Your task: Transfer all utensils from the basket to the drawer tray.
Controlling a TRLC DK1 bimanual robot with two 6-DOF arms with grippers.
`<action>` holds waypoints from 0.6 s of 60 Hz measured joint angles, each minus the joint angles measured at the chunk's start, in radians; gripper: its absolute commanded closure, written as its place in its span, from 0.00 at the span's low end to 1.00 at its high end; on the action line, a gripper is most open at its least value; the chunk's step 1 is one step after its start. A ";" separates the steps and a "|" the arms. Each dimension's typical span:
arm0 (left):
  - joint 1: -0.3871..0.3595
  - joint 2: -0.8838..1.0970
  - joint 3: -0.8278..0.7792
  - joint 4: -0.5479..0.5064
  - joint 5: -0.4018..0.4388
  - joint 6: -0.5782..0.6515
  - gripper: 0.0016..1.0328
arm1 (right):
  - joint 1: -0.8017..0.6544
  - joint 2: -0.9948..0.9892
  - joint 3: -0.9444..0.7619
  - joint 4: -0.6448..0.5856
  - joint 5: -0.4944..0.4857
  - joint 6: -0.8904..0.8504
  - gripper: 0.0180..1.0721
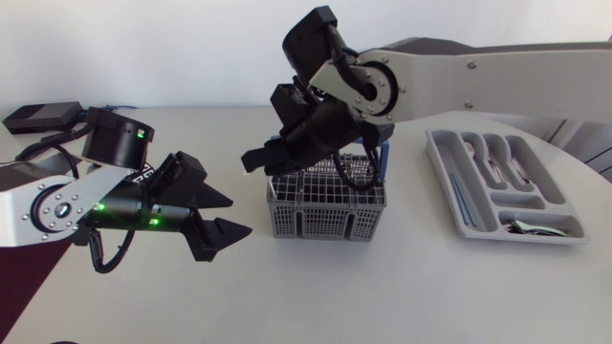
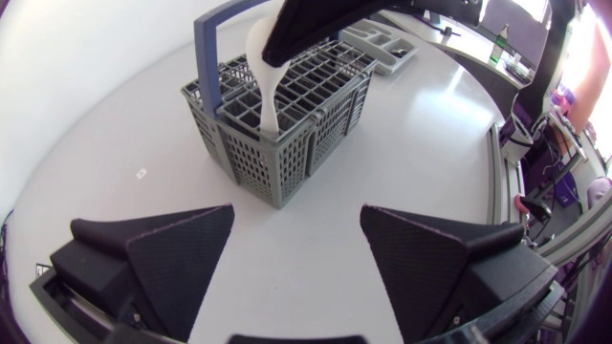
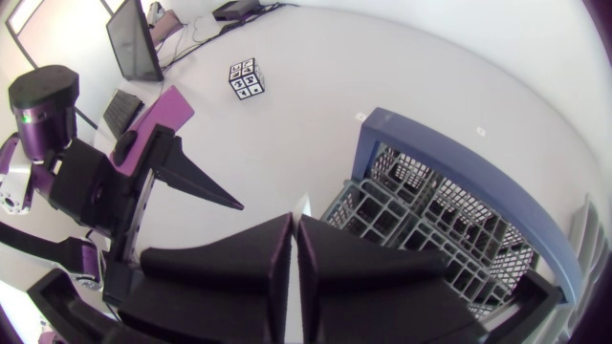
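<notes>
Right gripper (image 3: 295, 229), fingers pinching a white utensil (image 2: 267, 86), hangs above the grey basket (image 1: 325, 218) with the utensil near its rim. Left gripper (image 1: 239, 214), fingers spread wide, sits just beside the basket. Open table (image 1: 382, 287) lies between the basket and the drawer tray (image 1: 441, 172) farther right, which holds cutlery
</notes>
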 measured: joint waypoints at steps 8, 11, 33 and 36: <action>-0.005 0.000 0.000 0.000 0.000 0.000 0.11 | 0.009 -0.013 0.001 0.000 0.013 0.025 0.94; -0.006 0.000 0.000 0.000 0.000 0.000 0.11 | 0.014 -0.016 0.002 0.000 0.021 0.035 0.94; -0.006 0.000 0.000 0.000 0.000 0.000 0.11 | 0.101 -0.072 0.005 0.001 0.188 0.041 0.94; -0.006 0.000 0.000 0.000 0.000 0.000 0.11 | 0.105 -0.091 0.005 0.004 0.192 0.041 0.94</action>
